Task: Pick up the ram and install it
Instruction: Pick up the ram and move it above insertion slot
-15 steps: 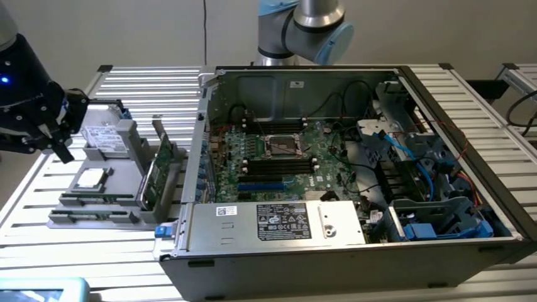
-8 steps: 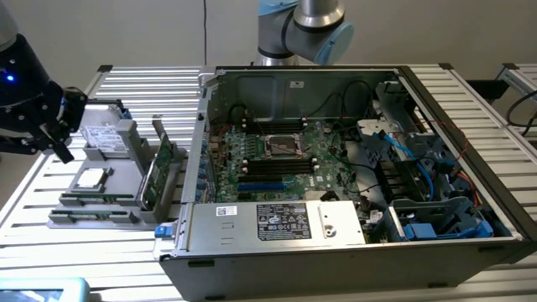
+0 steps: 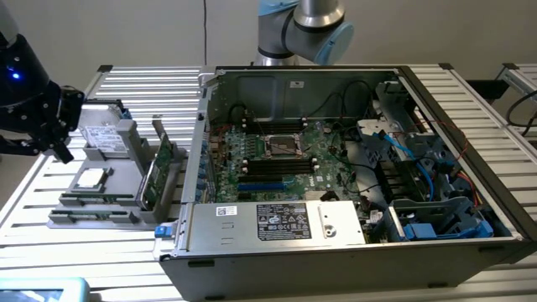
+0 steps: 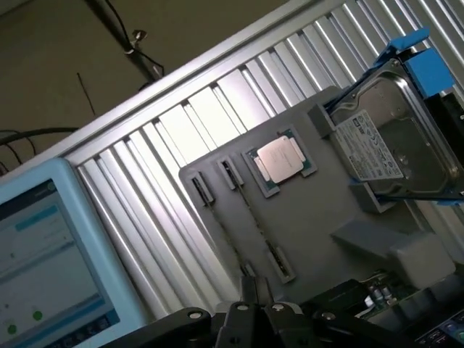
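The slatted metal tabletop [image 3: 126, 251] carries an open computer case [image 3: 353, 251] lying on its side, its green motherboard [image 3: 277, 157] exposed among black and blue cables, with long black and blue slots near the board's middle. The arm's [image 3: 302, 28] grey and light-blue joint shows behind the case. At the exterior view's left, just beside the case, sits a grey parts tray [image 3: 100, 182]. A light-blue framed tablet [image 4: 43, 268] with a lit screen lies on the tabletop near the tray. On the tray, a hard drive [image 4: 391, 145] in a blue bracket rests at the far end, a broad green expansion card [image 3: 161, 165] stands upright on the side next to the case, and a square processor [image 4: 281, 161] with a silver lid lies flat in the middle. The ram [image 3: 92, 200] appears as a thin green strip standing on edge in the small holders at the tray's near end, not lifted and not in the case. The gripper [image 4: 254, 288] hangs above the tray's outer side, apart from the ram; its fingers [image 4: 247, 286] are pressed together with nothing between them.
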Controlling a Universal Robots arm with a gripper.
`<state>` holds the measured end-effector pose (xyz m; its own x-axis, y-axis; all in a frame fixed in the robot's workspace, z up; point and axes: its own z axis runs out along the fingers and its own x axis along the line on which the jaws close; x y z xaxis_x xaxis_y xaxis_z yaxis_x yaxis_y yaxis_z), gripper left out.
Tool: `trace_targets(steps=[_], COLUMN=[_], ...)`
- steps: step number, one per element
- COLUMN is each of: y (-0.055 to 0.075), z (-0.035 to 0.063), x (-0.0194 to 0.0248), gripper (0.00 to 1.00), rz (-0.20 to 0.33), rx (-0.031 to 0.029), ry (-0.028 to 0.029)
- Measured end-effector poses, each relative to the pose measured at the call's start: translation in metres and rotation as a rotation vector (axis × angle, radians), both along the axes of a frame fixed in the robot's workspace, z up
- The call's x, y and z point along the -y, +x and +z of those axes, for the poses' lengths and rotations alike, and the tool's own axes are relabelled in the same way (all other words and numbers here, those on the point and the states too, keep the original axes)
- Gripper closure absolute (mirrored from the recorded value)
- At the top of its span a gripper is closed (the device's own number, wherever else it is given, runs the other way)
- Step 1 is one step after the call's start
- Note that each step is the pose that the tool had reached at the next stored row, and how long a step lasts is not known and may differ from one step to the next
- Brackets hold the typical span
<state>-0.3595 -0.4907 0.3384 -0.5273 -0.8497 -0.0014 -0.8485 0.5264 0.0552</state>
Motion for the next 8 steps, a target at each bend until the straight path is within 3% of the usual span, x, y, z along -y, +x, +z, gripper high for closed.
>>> trace_targets(steps=[5, 8], y=[0.0000, 0.0000], z=[-0.0001, -0.0001], x=[0.0000, 0.0000], gripper=[0.89, 0.89], rz=[0.090, 0.145], rx=[0.0014, 0.0087], ry=[0.0012, 0.0025])
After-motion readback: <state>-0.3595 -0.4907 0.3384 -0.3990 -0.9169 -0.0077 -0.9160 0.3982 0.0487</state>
